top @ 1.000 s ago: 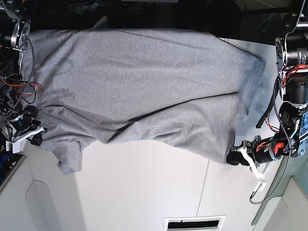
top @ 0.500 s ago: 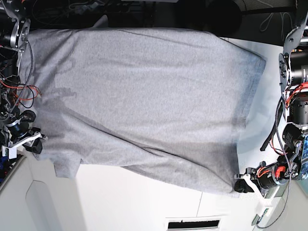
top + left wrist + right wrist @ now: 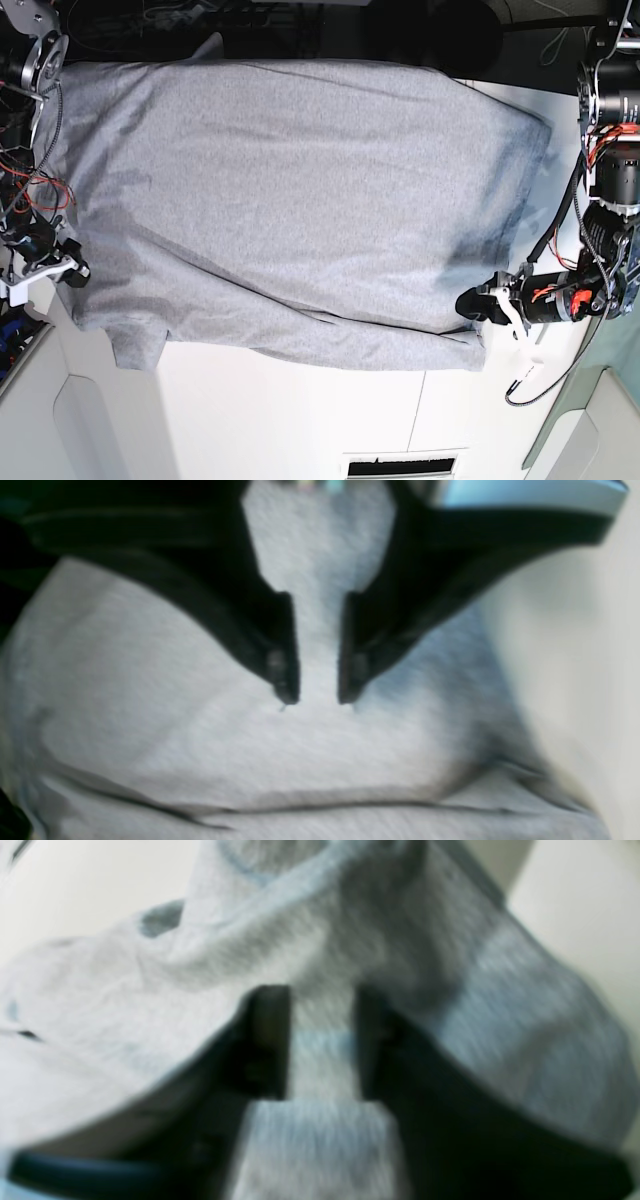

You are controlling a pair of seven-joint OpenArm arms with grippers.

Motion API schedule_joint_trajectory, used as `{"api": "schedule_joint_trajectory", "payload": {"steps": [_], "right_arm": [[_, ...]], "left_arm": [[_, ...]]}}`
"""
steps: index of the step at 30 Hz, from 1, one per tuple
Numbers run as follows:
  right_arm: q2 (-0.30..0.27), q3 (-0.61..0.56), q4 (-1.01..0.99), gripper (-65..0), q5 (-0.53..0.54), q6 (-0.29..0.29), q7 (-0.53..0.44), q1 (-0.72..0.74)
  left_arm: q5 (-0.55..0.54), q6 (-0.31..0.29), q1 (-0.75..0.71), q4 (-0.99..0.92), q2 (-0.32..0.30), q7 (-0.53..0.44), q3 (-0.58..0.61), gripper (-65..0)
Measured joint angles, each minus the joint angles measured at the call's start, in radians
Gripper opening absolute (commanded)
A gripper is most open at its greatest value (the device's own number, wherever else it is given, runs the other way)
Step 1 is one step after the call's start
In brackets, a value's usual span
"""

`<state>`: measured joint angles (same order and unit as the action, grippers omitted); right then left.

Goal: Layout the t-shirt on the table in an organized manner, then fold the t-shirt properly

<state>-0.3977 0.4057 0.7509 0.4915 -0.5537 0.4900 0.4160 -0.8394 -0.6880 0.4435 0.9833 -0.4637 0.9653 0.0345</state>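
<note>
The heather-grey t-shirt (image 3: 290, 190) lies spread, plain side up, across the far half of the white table (image 3: 300, 420); no lettering shows. A sleeve (image 3: 135, 345) hangs toward the near left. My left gripper (image 3: 478, 303) is at the shirt's near right corner. In the left wrist view it (image 3: 318, 680) is partly open, closing over a fold of the t-shirt (image 3: 200, 740). My right gripper (image 3: 72, 270) is at the shirt's left edge. In the right wrist view it (image 3: 322, 1045) is partly open, closing over a bunched fold of the t-shirt (image 3: 280, 950).
A thin dark seam (image 3: 424, 400) crosses the table near the front right. A rectangular slot (image 3: 400, 466) sits at the front edge. Red and black cables (image 3: 35, 185) hang by the arm on the left. Dark clutter lies past the far edge.
Both grippers swung the shirt's near edge toward the front, then pulled it back toward the far side. The cloth has flattened, with fewer folds. The left gripper moved farthest.
</note>
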Motion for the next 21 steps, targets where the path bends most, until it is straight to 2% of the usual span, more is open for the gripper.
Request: {"api": "schedule_joint_trajectory", "payload": {"steps": [1, 6, 9, 13, 15, 19, 21], "right_arm": [[0.000, 0.038, 0.037, -65.0, 0.029, -0.003, 0.039, -0.026], [-0.003, 0.203, 0.248, -65.0, 0.185, 0.005, 0.272, -0.181], [0.000, 0.248, 0.374, -65.0, 0.243, 0.003, 0.317, -0.281], [0.000, 0.248, 0.456, -65.0, 0.237, -0.001, 0.304, -0.420], [0.002, 0.236, 0.452, -65.0, 0.192, -0.002, 0.282, -0.465], [0.001, 0.190, 0.393, -65.0, 0.120, 0.000, 0.180, -0.490], [0.000, 0.149, 0.341, -65.0, 0.091, 0.003, 0.092, -0.478]], "left_arm": [[-0.029, -0.002, -0.026, 0.033, -0.013, 0.014, 0.000, -56.6], [-0.033, -0.001, -0.208, 0.207, -0.051, 0.021, -0.001, -56.6], [-0.032, -0.003, -0.296, 0.242, -0.046, 0.015, 0.002, -56.6], [0.013, -0.001, -0.367, 0.245, -0.045, -0.038, 0.002, -56.6], [0.043, -0.002, -0.406, 0.245, -0.042, -0.066, 0.002, -56.6], [0.116, -0.004, -0.446, 0.245, -0.032, -0.132, -0.001, -56.6], [0.163, 0.010, -0.444, 0.237, -0.014, -0.163, -0.004, -56.6]]}}
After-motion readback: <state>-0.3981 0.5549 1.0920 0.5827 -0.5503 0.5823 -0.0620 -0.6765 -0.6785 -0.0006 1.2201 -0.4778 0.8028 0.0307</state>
